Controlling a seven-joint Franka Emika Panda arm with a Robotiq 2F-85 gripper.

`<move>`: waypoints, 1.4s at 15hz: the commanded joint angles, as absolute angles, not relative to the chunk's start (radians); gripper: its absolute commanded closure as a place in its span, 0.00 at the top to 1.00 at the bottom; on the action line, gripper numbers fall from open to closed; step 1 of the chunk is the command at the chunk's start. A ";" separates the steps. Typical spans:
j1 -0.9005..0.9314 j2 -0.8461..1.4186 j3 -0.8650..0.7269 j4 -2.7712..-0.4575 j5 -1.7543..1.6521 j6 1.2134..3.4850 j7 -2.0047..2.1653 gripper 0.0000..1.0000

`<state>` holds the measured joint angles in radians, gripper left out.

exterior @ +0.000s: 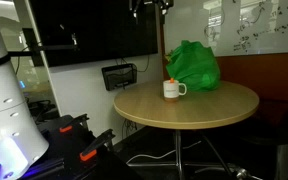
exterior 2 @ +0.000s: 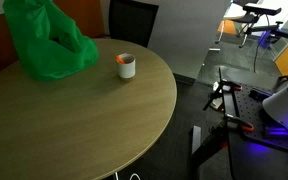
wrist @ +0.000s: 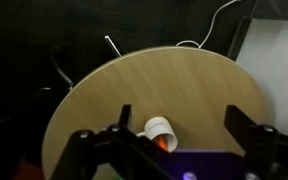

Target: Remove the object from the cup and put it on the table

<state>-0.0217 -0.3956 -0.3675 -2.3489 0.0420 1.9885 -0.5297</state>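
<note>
The white cup (exterior: pixel 173 90) stands near the back of the round tan table (exterior: pixel 199 110), close to the green bag. It also shows in the other exterior view (exterior 2: pixel 126 67) and low in the wrist view (wrist: pixel 159 129). The orange-red object (exterior 2: pixel 123 59) sticks up just past the cup's rim; in the wrist view it glows orange inside the cup's mouth (wrist: pixel 166 143). My gripper (wrist: pixel 184 125) is open and empty, high above the table (wrist: pixel 154 80), with the cup below near its left finger. Part of the gripper shows at the top edge of an exterior view (exterior: pixel 150 7).
A large green bag (exterior: pixel 192 65) (exterior 2: pixel 44 40) lies on the table right beside the cup. A dark screen (exterior: pixel 84 25) hangs on the wall behind. Black equipment with red parts (exterior 2: pixel 229 105) stands on the floor by the table. Cables (wrist: pixel 209 25) lie on the floor.
</note>
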 commanded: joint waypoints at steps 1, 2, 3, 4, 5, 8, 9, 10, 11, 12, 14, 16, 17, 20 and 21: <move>-0.054 -0.391 -0.339 -2.347 0.055 1.985 -0.540 1.00; -0.054 -0.391 -0.339 -2.347 0.055 1.985 -0.540 1.00; -0.054 -0.391 -0.339 -2.347 0.055 1.985 -0.540 1.00; -0.054 -0.391 -0.339 -2.347 0.055 1.985 -0.540 1.00; -0.050 -0.389 -0.337 -2.354 0.062 2.011 -0.550 1.00; -0.031 -0.360 -0.319 -2.372 0.081 2.111 -0.572 1.00; -0.022 -0.339 -0.312 -2.375 0.099 2.151 -0.577 1.00; -0.016 -0.313 -0.298 -2.386 0.110 2.223 -0.579 1.00; -0.003 -0.274 -0.292 -2.388 0.138 2.277 -0.587 1.00; 0.007 -0.238 -0.281 -2.392 0.163 2.337 -0.598 1.00; 0.025 -0.145 -0.257 -2.387 0.216 2.452 -0.630 1.00; 0.033 -0.041 -0.218 -2.372 0.260 2.590 -0.675 1.00; 0.032 0.015 -0.197 -2.353 0.293 2.634 -0.704 1.00; -0.013 0.151 -0.103 -2.290 0.340 2.734 -0.745 1.00; -0.034 0.172 -0.074 -2.273 0.329 2.739 -0.737 1.00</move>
<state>0.0274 0.1055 -0.1468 -2.3365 0.3017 2.7199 -0.6915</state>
